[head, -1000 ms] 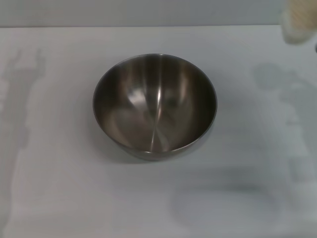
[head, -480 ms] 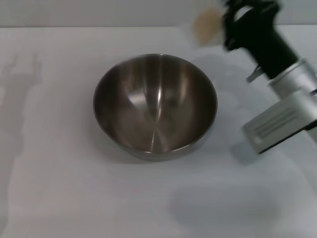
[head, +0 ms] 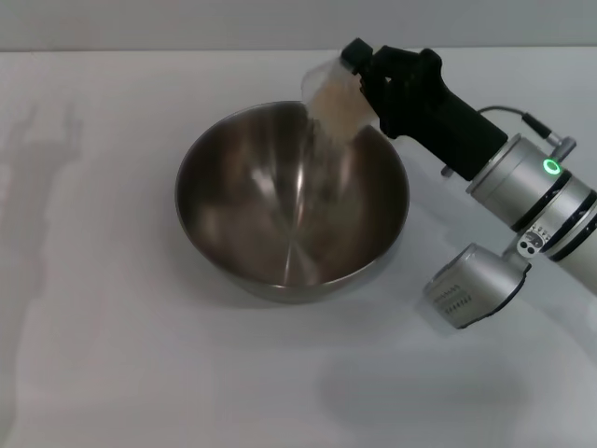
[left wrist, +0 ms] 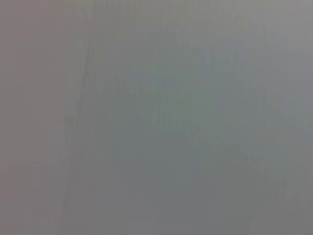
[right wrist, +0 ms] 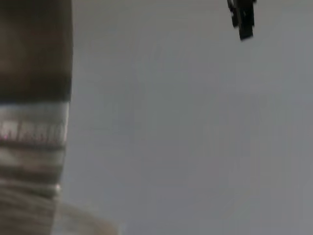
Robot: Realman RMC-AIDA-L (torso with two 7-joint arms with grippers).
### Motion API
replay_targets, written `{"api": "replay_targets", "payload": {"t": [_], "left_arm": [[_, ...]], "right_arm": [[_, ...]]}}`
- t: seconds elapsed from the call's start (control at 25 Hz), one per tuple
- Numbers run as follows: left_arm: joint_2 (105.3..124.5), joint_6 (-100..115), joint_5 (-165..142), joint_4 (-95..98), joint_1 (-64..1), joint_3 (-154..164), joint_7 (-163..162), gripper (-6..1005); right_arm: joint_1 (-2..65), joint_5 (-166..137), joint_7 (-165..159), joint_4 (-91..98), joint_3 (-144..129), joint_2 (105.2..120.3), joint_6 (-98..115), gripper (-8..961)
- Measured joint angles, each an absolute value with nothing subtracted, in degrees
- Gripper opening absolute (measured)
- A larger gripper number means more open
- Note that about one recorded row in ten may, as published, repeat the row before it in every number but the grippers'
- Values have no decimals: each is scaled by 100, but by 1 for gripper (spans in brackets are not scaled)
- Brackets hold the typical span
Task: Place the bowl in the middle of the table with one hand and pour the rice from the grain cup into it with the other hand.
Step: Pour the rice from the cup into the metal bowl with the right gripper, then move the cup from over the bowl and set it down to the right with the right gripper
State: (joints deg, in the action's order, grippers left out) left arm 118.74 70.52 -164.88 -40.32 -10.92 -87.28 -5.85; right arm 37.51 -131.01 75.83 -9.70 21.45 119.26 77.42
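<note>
The steel bowl [head: 291, 201] stands upright in the middle of the white table [head: 112, 355]. My right gripper [head: 359, 79] is shut on the grain cup [head: 334, 93] and holds it tilted above the bowl's far right rim, lip pointing down into the bowl. Beige rice [head: 340, 107] shows through the cup's wall. A pale streak runs down from the lip towards the bowl's inside. In the right wrist view the bowl's wall [right wrist: 34, 122] fills one side. My left gripper is out of view; only its shadow lies on the table at the far left.
The right arm's silver wrist [head: 522, 196] and its camera housing [head: 471, 285] hang over the table to the right of the bowl. A small black part [right wrist: 242, 19] shows far off in the right wrist view. The left wrist view shows only plain grey surface.
My right arm has swung in from the far right corner with the cup, moving left over the bowl's far rim, and has tipped the cup mouth-down. The bowl has not moved.
</note>
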Motion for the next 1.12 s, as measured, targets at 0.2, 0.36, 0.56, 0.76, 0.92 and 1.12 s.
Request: {"api": "replay_targets", "payload": {"t": [0.2,0.36,0.56,0.76,0.92,1.12], "left_arm": [[11874,7055,-16489,-4021,-1127,-8671,-593,445],[11874,7058,-16489,-4040,-1131,-8661,-597,445],[11865,7053,-16489,-4020,-1170,-8662,-598,444],[11865,7037,-16489,-4012,-1230,-8673,-598,444],[11864,7033,-16489,-3979,-1284,-8677,-598,445],[11857,7031,-16490,-3952,-1317,-8679,-584,449]], "right_arm": [[3992,-13756,8262,-564,2118,11935,7845,11],[4079,-14014,8366,-492,2117,11932,7834,13],[4250,-14188,8539,-260,2022,11925,7878,14],[4313,-14196,8657,-184,1883,11920,7881,14],[4320,-14192,8654,-184,1905,11912,7882,14],[4146,-13790,7724,-554,2250,11909,8260,14]]}}
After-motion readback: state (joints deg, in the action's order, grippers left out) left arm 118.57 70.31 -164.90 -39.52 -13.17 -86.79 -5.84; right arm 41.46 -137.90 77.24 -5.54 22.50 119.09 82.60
